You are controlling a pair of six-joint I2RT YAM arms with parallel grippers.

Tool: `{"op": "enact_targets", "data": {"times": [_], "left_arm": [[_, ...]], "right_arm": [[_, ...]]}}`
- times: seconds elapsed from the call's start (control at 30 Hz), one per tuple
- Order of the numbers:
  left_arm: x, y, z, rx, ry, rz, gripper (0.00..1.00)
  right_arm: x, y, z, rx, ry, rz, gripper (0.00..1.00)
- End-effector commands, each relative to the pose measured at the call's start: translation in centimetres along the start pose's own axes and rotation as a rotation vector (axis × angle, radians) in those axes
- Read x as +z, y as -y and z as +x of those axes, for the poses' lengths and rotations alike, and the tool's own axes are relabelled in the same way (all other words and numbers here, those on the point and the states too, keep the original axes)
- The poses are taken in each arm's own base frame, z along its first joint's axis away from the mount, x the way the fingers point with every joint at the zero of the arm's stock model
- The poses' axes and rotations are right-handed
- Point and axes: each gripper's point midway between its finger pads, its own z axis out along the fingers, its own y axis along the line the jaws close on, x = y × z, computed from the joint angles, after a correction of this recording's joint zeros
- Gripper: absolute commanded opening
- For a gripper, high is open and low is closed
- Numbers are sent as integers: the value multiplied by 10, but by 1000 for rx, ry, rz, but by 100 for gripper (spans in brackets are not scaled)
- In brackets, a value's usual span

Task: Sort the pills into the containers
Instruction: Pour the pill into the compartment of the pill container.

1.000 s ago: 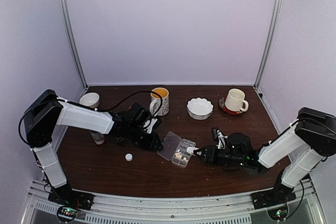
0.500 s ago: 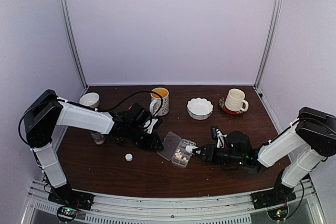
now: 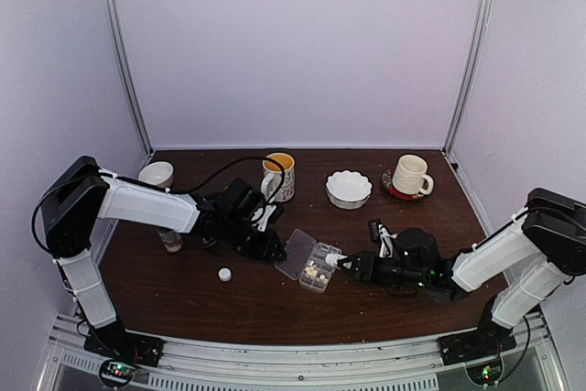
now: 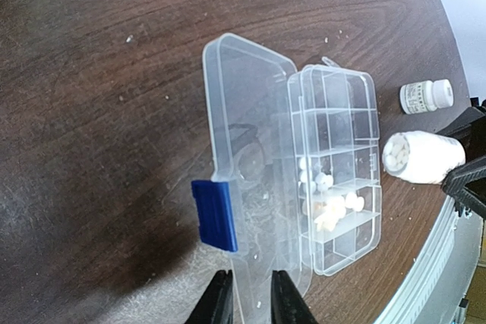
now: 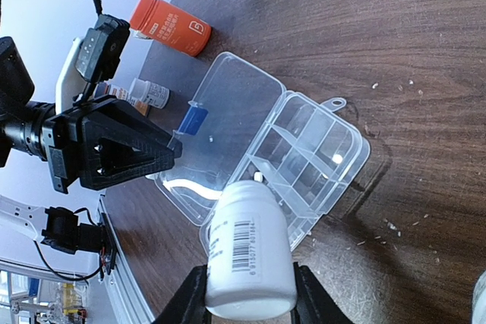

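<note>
- Looking down from above, the dark wood table (image 3: 183, 304) stands in a booth of pale walls with two metal posts.
  - On it I count one yellow-lined mug (image 3: 279, 177), one ribbed mug (image 3: 410, 175) on a saucer, one white bowl (image 3: 349, 189), one small cup (image 3: 157, 174) and one loose white cap (image 3: 224, 274).
  - A small bottle (image 3: 170, 241) is half hidden by the left arm.
  - The organizer box (image 3: 318, 269) lies open mid-table between both arms. Its contents are only a pale smudge here.
- Left wrist view:
  - The left fingers (image 4: 250, 305), cut off by the bottom edge, stand narrow, slightly apart at the rim of the lid (image 4: 247, 149) just beside its blue latch (image 4: 215, 215).
  - The pills (image 4: 325, 196) are bunched in two neighbouring middle compartments, too clumped to count.
  - Beyond the box are two white bottles: one capped bottle (image 4: 425, 96) and one open bottle (image 4: 421, 157) with pills showing at its mouth.
- Right wrist view:
  - The right fingers (image 5: 250, 303) clasp the open bottle, which is tipped over the box's near edge.
  - One pill shows at its mouth.
  - One orange bottle (image 5: 168, 26) lies beyond the lid.
  - A mug is cropped at the top of the picture.
  - Pale crumbs dot the wood.
</note>
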Motion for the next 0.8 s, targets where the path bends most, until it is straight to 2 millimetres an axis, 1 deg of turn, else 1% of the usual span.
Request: {"op": "enact_targets", "data": {"times": [0.0, 0.07, 0.17, 0.23, 0.27, 0.33, 0.37, 0.43, 0.47, 0.57, 0.63, 0.7, 0.77], "left_arm": [[-2, 10, -10, 27, 21, 24, 21], [-2, 10, -10, 28, 20, 23, 21], [-2, 10, -10, 28, 18, 23, 21], [-2, 10, -10, 29, 18, 22, 21], [-2, 10, -10, 29, 18, 22, 21], [-2, 11, -10, 30, 19, 24, 21], [-2, 11, -10, 30, 19, 24, 21], [-2, 11, -11, 30, 21, 24, 21], [-2, 11, -11, 30, 20, 23, 21], [-2, 11, -10, 29, 19, 24, 21], [-2, 11, -10, 29, 18, 24, 21], [-2, 10, -10, 28, 19, 22, 21], [-1, 11, -10, 29, 19, 22, 21]], "right_arm": [[6, -3, -1, -1, -2, -4, 0], [7, 0, 1, -7, -14, 12, 0], [0, -9, -6, 12, 32, -47, 0], [3, -1, -3, -7, 2, 12, 0], [5, -1, -3, -18, -8, 23, 0], [1, -11, -8, -12, 25, -33, 0], [-1, -10, -8, -2, 31, -38, 0], [3, -1, -4, -16, -2, 24, 0], [5, -1, -3, -25, -16, 35, 0], [-2, -11, -8, -2, 32, -43, 0], [2, -6, -5, -12, 7, -5, 0], [2, -3, -3, -15, -2, 0, 0], [0, -10, -7, -6, 25, -42, 0]]}}
